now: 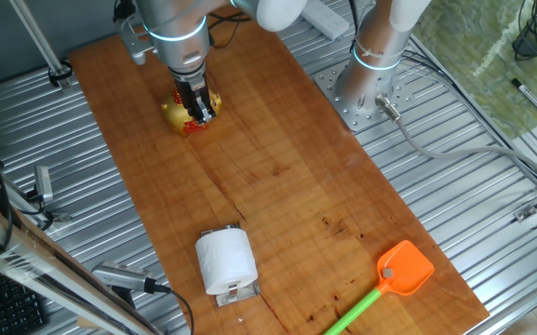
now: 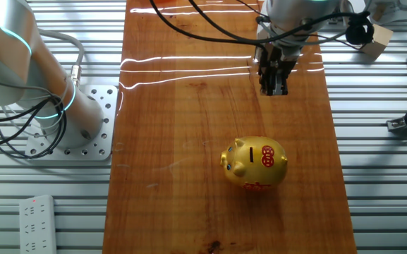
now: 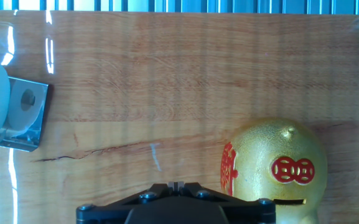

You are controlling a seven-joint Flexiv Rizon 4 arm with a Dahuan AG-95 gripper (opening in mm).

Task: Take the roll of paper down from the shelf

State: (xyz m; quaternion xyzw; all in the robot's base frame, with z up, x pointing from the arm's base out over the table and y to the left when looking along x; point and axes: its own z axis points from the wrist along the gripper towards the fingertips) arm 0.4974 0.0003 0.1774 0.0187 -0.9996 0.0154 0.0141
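still mounted on shelf [image 1: 234,294], well apart from piggy bank [image 1: 182,115]: paper roll [image 1: 223,261]; beside piggy bank, gripper [image 1: 200,113], jaws pressed together.

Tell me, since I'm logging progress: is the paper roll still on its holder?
Yes, on. The roll of paper sits on the shelf; the gripper is far off.
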